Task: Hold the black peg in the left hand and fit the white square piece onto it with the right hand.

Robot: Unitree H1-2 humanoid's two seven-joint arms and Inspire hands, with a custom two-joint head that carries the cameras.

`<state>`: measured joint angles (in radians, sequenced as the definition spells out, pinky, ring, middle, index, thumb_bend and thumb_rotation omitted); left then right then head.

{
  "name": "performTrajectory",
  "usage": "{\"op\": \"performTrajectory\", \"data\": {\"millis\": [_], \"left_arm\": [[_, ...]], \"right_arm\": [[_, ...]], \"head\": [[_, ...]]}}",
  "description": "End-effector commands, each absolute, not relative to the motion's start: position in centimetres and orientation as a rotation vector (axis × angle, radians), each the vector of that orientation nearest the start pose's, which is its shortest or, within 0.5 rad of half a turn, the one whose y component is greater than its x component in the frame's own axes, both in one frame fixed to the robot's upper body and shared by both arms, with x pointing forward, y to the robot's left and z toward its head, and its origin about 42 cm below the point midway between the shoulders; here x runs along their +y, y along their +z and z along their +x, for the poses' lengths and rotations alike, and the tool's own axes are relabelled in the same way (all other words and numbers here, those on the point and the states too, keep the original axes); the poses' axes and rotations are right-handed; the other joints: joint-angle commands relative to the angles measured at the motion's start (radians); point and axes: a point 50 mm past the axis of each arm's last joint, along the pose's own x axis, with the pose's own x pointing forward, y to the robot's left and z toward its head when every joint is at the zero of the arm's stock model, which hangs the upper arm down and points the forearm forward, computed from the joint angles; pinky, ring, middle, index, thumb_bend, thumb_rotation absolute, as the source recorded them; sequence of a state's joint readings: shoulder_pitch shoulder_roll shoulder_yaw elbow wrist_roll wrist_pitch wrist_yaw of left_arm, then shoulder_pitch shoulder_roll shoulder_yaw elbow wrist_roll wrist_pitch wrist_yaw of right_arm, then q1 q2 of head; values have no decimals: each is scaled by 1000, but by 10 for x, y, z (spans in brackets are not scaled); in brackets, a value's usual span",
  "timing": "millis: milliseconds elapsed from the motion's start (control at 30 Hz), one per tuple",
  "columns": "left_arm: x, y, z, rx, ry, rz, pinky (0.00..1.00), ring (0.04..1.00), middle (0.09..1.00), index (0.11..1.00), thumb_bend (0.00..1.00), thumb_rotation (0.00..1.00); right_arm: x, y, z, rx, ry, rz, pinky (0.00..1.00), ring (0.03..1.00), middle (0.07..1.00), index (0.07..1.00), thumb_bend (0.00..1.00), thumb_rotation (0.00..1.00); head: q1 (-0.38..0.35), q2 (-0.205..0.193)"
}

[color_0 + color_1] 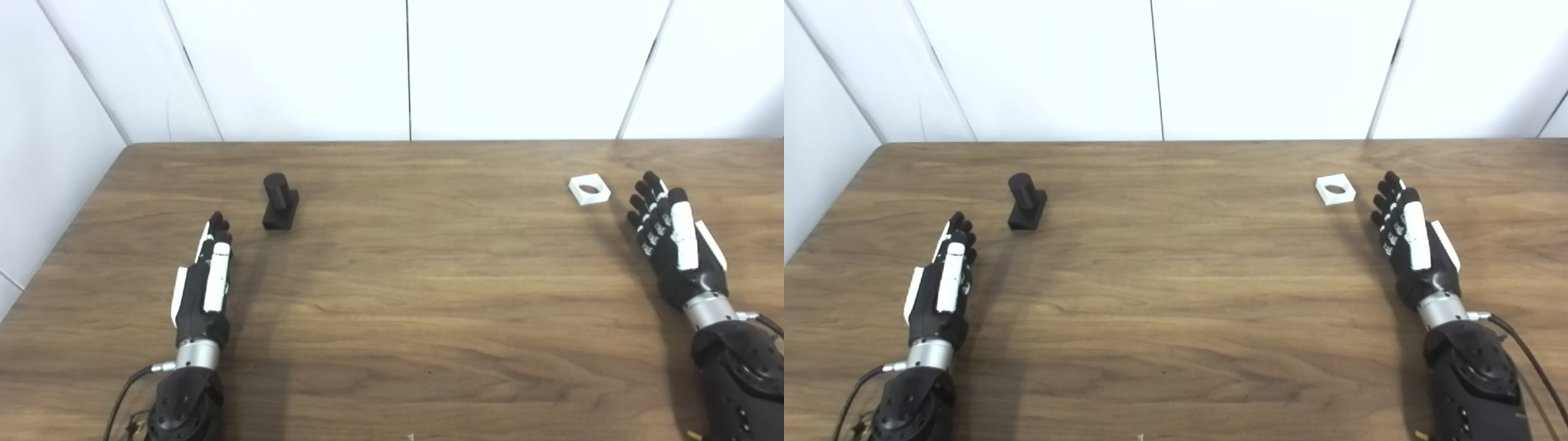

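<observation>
Reaching in from the bottom edge, both arms lie over a brown wooden table (392,294), one at each side. The left hand (205,282) is nearest, low on the left, its fingers stretched out straight and held side by side, pointing away toward the far wall; it grips nothing. A black cable runs from its wrist toward the lower edge.

The right hand (670,236) sits a little farther up on the right side, flat and extended too, fingers slightly fanned and angled up and to the left, with nothing in its grasp.

Beyond the left fingertips, and a little to their right, the black peg (280,202) stands on the table: a short round post rising from a rectangular base. It is near the left hand but apart from it.

Just past the right fingertips, to their left, the white square piece (589,189) lies flat on the wood, its round hole facing up. It is close to that hand without touching it, and well apart from the peg.

Farthest back, white wall panels (404,67) close off the table's far edge.
</observation>
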<state>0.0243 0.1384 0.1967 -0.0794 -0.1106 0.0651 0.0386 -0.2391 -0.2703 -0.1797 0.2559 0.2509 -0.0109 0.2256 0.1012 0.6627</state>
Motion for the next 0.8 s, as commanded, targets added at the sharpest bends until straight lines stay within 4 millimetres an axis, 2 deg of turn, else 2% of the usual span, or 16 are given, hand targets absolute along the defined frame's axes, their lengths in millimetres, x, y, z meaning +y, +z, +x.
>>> {"op": "performTrajectory", "data": {"millis": [0, 367, 767], "left_arm": [[308, 137, 281, -94, 205, 58, 1000, 1000, 1000, 1000, 457, 904], [308, 152, 287, -120, 188, 93, 1000, 1000, 1000, 1000, 499, 837], [309, 157, 292, -120, 201, 140, 1000, 1000, 1000, 1000, 526, 845]], "right_arm": [[-332, 101, 346, 10, 40, 50, 1000, 1000, 1000, 1000, 512, 1000], [-327, 98, 344, 10, 48, 58, 1000, 1000, 1000, 1000, 522, 1000], [-326, 92, 345, 12, 42, 75, 1000, 1000, 1000, 1000, 525, 1000]], "head": [[-2, -2], [-5, -4], [-7, -10]]}}
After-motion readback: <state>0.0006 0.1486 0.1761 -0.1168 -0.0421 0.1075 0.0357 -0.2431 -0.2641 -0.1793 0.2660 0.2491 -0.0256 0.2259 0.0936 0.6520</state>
